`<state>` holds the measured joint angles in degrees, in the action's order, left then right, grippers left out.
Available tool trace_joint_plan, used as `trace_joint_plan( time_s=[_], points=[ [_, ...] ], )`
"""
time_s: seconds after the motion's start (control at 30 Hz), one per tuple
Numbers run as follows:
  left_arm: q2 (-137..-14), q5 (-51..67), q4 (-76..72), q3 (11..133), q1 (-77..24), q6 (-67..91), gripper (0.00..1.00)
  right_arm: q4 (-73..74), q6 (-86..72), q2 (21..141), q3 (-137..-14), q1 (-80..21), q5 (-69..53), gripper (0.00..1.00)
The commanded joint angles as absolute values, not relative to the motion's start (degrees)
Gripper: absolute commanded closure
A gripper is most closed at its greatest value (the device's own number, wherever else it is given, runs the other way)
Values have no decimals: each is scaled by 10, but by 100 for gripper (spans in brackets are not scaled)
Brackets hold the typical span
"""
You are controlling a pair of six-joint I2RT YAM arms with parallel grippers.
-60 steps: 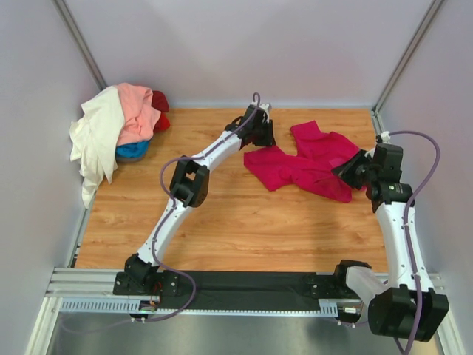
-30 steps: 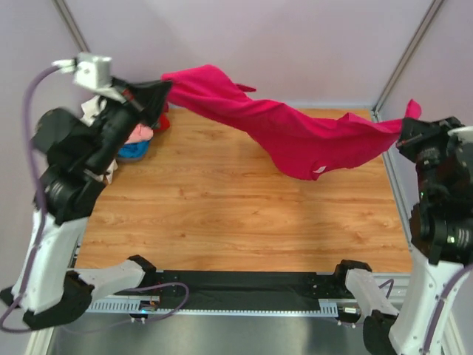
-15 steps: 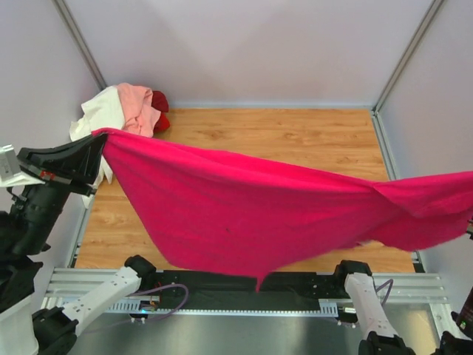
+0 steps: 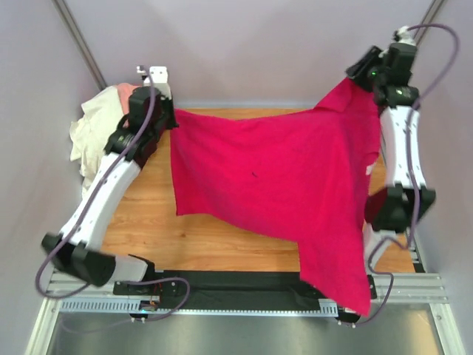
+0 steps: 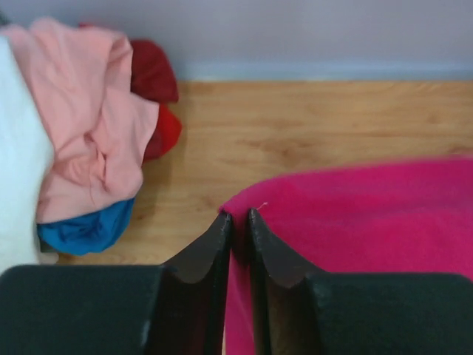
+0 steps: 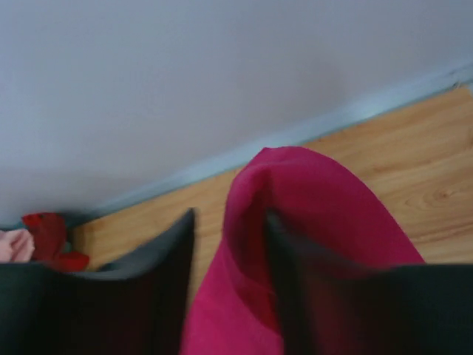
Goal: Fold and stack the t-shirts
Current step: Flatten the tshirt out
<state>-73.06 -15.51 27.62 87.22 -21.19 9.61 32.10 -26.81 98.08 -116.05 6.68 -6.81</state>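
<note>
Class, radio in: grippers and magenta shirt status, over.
Left gripper shut on magenta shirt; right gripper partly open and opening, shirt between its fingers. Shirt stretched between them. Pile of other shirts far-left, apart.

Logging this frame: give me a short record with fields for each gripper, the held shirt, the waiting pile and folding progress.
left gripper: shut on an edge of the magenta shirt
right gripper: partly open and opening, a bunched fold of the same shirt between its fingers
magenta shirt: lifted, spread wide between both arms, unfolded, one corner draping near right
pile: salmon, cream-white, blue and red shirts heaped at the far left corner of the table
folded stack: none visible
</note>
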Motion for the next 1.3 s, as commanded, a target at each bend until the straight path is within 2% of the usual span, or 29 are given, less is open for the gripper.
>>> trace_joint_plan(
  time_s=[0.0, 0.03, 0.1, 0.13, 0.23, 0.37, 0.53, 0.67, 0.73, 0.87, 0.97, 1.07, 1.17, 1.27],
  points=[
    [-837, -174, 273, 890, -176, 116, 76, 380, -273, 1111, -1306, 47, -123, 35],
    [-866, -177, 286, 916, -172, 116, 44, 408, -271, 1145, -1343, 47, -123, 22],
    [-935, -178, 350, 950, -169, 127, 27, 480, -266, 1211, -1410, 43, -108, 11],
    [-944, -178, 358, 956, -168, 139, 14, 485, -267, 1212, -1401, 42, -105, 3],
    [-923, -154, 329, 905, -168, 156, 3, 431, -258, 1162, -1289, 34, -91, 0],
    [-883, -126, 311, 847, -170, 210, 3, 377, -250, 1089, -1169, 24, -69, 0],
    [-894, -98, 296, 760, -177, 258, 9, 332, -258, 1000, -993, 22, -56, 0],
    [-912, -74, 245, 689, -194, 285, 11, 291, -257, 973, -893, 23, -44, 0],
    [-922, -66, 229, 659, -205, 294, 12, 280, -253, 987, -884, 25, -61, 0],
    [-960, -68, 202, 647, -232, 301, 14, 281, -264, 1060, -937, 24, -104, 3],
    [-995, -68, 206, 651, -243, 314, 16, 300, -269, 1139, -1024, 22, -118, 8],
    [-1019, -68, 224, 648, -246, 333, 18, 332, -272, 1226, -1142, 21, -125, 12],
    [-1027, -83, 263, 641, -250, 345, 26, 343, -281, 1309, -1250, 18, -114, 17],
    [-1006, -98, 298, 614, -257, 359, 29, 349, -283, 1388, -1354, 5, -91, 20]
  ],
)
